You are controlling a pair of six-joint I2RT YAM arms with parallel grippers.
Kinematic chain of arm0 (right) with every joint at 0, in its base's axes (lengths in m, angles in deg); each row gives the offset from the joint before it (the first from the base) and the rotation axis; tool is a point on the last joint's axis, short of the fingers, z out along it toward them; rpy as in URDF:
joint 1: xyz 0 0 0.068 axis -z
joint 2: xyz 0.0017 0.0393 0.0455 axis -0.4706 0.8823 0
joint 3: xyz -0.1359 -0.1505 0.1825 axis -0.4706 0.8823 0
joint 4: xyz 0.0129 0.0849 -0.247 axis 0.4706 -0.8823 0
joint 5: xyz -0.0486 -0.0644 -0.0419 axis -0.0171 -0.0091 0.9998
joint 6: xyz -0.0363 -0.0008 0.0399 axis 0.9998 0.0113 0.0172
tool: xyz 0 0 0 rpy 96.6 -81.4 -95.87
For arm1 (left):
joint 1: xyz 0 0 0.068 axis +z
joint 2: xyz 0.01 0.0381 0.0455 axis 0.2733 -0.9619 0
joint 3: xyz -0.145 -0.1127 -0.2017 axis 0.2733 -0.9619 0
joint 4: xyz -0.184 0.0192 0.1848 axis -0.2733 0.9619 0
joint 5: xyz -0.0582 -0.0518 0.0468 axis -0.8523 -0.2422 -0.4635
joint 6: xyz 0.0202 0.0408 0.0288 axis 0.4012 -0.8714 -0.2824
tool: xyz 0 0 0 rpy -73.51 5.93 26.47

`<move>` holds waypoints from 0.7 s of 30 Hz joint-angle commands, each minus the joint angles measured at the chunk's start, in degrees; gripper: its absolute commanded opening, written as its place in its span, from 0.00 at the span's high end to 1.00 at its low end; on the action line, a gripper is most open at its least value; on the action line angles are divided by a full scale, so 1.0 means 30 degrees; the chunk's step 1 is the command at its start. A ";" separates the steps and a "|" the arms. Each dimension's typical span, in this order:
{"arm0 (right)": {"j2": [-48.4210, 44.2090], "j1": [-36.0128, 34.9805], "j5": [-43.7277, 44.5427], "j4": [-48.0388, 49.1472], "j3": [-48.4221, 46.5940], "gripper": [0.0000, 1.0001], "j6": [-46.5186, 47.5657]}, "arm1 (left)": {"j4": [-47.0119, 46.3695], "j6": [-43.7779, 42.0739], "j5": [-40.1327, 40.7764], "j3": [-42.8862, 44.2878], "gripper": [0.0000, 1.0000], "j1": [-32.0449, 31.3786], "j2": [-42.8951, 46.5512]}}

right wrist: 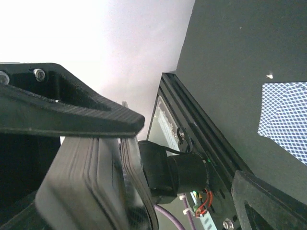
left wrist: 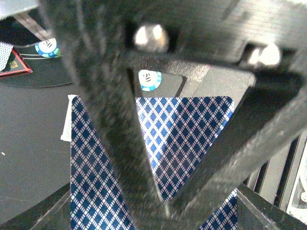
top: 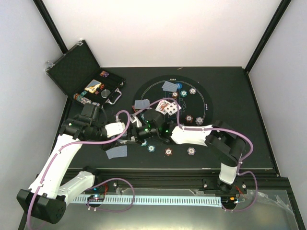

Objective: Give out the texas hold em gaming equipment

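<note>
Left pincer [left wrist: 168, 209]: tips together over blue-diamond-backed playing card [left wrist: 192, 139]; whether it nips the card is unclear.
Right pincer [top: 145, 132]: clamped on grey stacked card deck [right wrist: 91, 182].
Beyond card: teal-rimmed round chip [left wrist: 149, 80].
Upper left: red triangle marker [left wrist: 14, 65].
In the way: both wrists crowd the round black printed mat [top: 207, 98] at frame centre.

Even, bright overhead light throughout, but both wrist views blur close up, perhaps from near focus.

Both arms bend inward, the left gripper [left wrist: 169, 208] pinched closed near the right gripper [top: 150, 131], also clamped.
</note>
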 commanded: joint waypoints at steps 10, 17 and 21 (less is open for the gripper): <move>0.2144 -0.0103 -0.0913 0.3013 -0.1000 0.17 -0.1658 | -0.0166 -0.0096 -0.0488 0.0720 0.98 -0.0008 0.0053; 0.1662 0.0754 -0.0462 0.1391 -0.0170 0.20 -0.0533 | -0.0165 -0.0130 -0.0422 0.0725 0.99 -0.0008 0.0070; 0.0874 0.1438 -0.0321 0.0357 0.0607 0.20 0.0167 | -0.0195 -0.0122 -0.0457 0.0740 0.98 -0.0008 0.0078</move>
